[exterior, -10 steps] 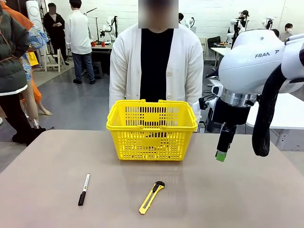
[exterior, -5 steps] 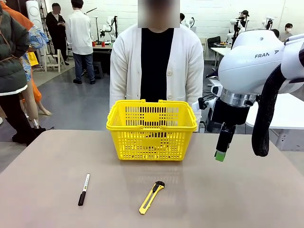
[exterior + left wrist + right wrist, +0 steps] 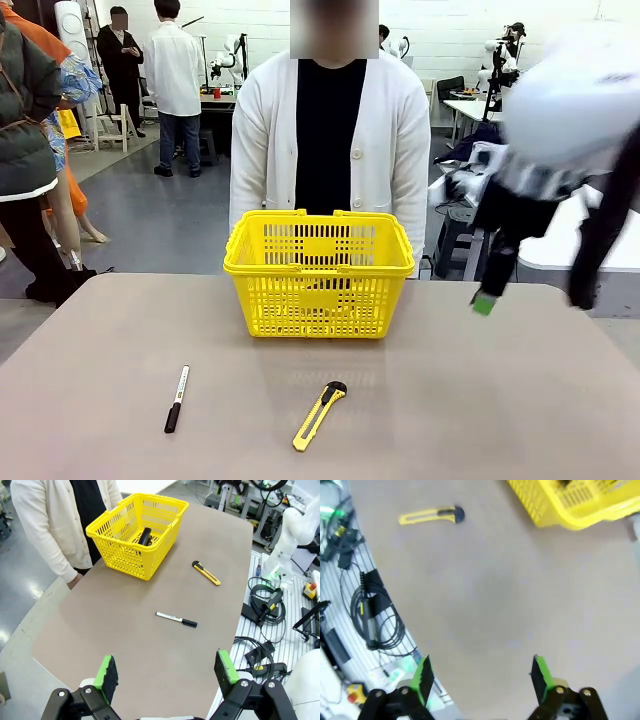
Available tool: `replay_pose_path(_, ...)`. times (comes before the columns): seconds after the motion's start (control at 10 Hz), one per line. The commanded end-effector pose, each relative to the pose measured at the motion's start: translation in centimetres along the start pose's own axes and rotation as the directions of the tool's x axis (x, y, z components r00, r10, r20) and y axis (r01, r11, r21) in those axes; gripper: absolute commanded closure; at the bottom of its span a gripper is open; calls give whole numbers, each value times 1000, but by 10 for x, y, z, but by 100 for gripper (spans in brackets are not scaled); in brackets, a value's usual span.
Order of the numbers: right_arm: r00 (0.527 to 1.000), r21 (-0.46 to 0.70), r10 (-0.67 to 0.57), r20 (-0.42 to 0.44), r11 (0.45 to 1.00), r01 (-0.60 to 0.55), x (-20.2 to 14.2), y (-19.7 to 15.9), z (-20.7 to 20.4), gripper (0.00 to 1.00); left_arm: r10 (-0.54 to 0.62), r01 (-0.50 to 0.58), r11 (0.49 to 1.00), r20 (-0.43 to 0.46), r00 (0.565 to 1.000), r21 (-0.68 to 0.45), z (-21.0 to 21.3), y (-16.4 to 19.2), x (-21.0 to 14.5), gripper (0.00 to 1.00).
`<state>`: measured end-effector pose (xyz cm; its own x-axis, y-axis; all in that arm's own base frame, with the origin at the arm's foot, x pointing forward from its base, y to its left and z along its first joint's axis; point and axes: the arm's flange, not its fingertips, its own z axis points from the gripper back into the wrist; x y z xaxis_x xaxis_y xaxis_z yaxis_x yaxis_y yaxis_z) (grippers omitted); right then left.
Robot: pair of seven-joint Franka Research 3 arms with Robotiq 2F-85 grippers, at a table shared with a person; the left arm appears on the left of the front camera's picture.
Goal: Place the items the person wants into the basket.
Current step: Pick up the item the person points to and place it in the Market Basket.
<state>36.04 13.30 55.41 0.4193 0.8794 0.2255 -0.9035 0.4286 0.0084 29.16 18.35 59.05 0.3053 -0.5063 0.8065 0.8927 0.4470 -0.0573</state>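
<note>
The yellow basket (image 3: 320, 275) stands at the table's far middle, in front of the person (image 3: 330, 130) in the white cardigan. In the left wrist view a black stapler (image 3: 145, 536) lies inside the basket (image 3: 137, 527). The pen and the utility knife lie on the table. My right gripper (image 3: 486, 300) hangs blurred above the table to the right of the basket; in its own view the right gripper (image 3: 481, 676) is open and holds nothing, with the basket (image 3: 575, 500) at the top right. High over the near table end, my left gripper (image 3: 166, 670) is open and holds nothing.
A yellow-and-black utility knife (image 3: 320, 415) lies near the front middle of the table. A white marker with a black cap (image 3: 176, 398) lies to its left. Cables and gear (image 3: 265, 615) lie off the table's edge. Other people stand far behind.
My right arm has swung to the right and a little upward, away from the basket, and is blurred with motion. The basket, knife and marker have not moved.
</note>
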Motion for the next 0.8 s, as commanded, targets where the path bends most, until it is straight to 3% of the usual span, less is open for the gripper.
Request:
replay_pose_path(0.0,971,14,82,224,996,-88,-83,27,60,0,-7,7,1000,13,1000,-1,1,-1,1,0)
replay_pose_path(0.3,887,57,156,435,978,-199,-183,9,102,0,-7,7,1000,13,1000,-1,1,-1,1,0)
replay_pose_path(0.5,835,77,157,527,970,-231,-235,-18,108,0,-7,7,1000,13,1000,-1,1,-1,1,0)
replay_pose_path(0.7,795,55,149,588,973,-223,-266,-41,110,0,-7,7,1000,13,1000,-1,1,-1,1,0)
